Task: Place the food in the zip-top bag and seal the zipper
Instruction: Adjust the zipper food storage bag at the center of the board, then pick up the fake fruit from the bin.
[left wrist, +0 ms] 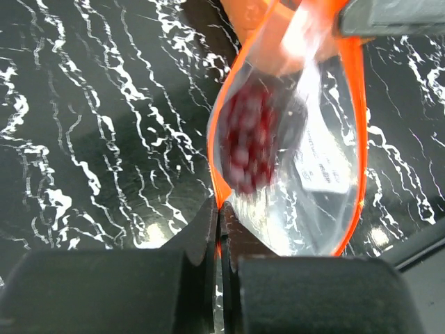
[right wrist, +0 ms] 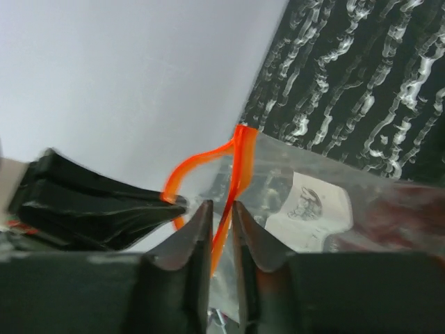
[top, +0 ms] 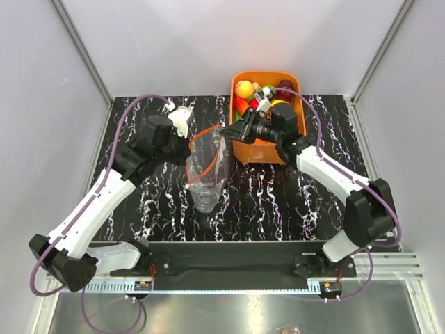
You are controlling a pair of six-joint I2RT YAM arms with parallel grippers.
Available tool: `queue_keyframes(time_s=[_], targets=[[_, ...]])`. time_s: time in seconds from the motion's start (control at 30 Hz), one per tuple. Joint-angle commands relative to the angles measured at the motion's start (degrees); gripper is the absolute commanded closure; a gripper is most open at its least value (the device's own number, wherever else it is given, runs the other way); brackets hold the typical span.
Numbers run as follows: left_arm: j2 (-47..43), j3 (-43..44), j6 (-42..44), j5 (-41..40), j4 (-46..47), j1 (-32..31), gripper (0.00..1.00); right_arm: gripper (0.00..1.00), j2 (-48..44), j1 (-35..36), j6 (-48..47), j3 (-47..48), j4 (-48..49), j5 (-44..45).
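The clear zip-top bag [top: 206, 177] hangs over the middle of the table with its mouth held open between both grippers. My left gripper [top: 189, 145] is shut on the left side of the red-orange zipper [top: 203, 132], as the left wrist view shows [left wrist: 219, 209]. My right gripper [top: 224, 132] pinches the right side of the strip [right wrist: 240, 156], its jaws almost together [right wrist: 222, 209]. No food lies inside the bag. Food, an orange [top: 244, 88] and red pieces [top: 285, 87], sits in the basket.
The orange plastic basket [top: 259, 152] stands at the back right, right behind my right gripper. White walls and metal rails close in the black marbled table [top: 278, 202]. A white label [right wrist: 313, 202] shows on the bag.
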Motion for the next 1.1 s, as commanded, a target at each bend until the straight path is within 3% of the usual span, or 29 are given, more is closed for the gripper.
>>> queue_keyframes(time_s=[0.0, 0.13, 0.3, 0.43, 0.67, 0.97, 1.07], targets=[[-0.1, 5.0, 0.6, -3.7, -0.8, 0.1, 1.00, 0.73, 0.1, 0.1, -8.5, 7.7, -8.2, 2.7], [0.6, 4.9, 0.1, -1.8, 1.5, 0.1, 1.00, 0.63, 0.4, 0.0, -19.0, 11.4, -17.8, 8.5], [0.4, 2.8, -0.2, 0.0, 5.0, 0.1, 1.00, 0.38, 0.0, -0.2, -24.3, 13.0, -23.2, 11.3], [-0.4, 1.3, 0.3, 0.1, 6.4, 0.2, 1.00, 0.37, 0.4, -0.7, -30.4, 15.6, -28.5, 16.3], [-4.8, -5.5, -0.2, 2.2, 12.1, 0.1, 1.00, 0.37, 9.8, -4.1, -40.5, 28.1, -40.9, 21.6], [-4.4, -9.0, -1.4, 4.7, 15.1, 0.1, 1.00, 0.36, 23.8, -9.3, -44.3, 40.7, -41.4, 24.3], [-4.7, -9.5, -1.3, 4.4, 15.3, 0.1, 1.00, 0.26, 29.1, -9.9, -45.1, 45.3, -41.1, 25.1]])
